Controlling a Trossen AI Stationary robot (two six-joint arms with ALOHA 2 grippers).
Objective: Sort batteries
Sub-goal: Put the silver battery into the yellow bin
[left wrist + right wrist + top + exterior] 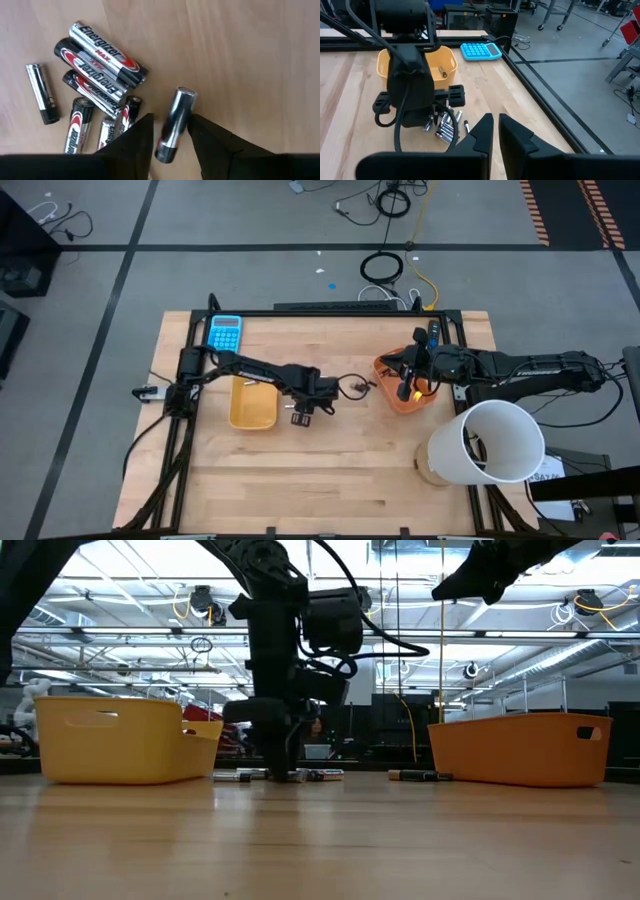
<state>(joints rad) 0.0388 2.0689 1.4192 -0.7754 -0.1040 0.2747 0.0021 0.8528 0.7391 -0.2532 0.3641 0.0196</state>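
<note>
My left gripper (172, 131) points down at the table's middle, just right of the yellow tray (252, 405). It is open, one finger on each side of a lone silver-and-black battery (174, 122) that lies flat on the wood. Several more batteries (97, 82) lie in a loose pile beside it. The low view shows batteries (318, 775) on the table around the gripper, and others (420, 776) near the orange tray (520, 748). One battery (442, 73) lies in the yellow tray. My right gripper (496, 131) is shut and hangs above the orange tray (388, 395). My left gripper comes at the lone battery from above, pointing down, with one finger (142, 132) at each long side (167, 137), near the battery's dark end. The battery lies on the table. Whether the fingers touch it I cannot tell.
A blue calculator (225, 332) lies at the table's far left corner. A big white cylinder (487, 442) stands at the near right. Dark frame rails (330, 311) run along the table's edges. Bare wood stretches along the near side.
</note>
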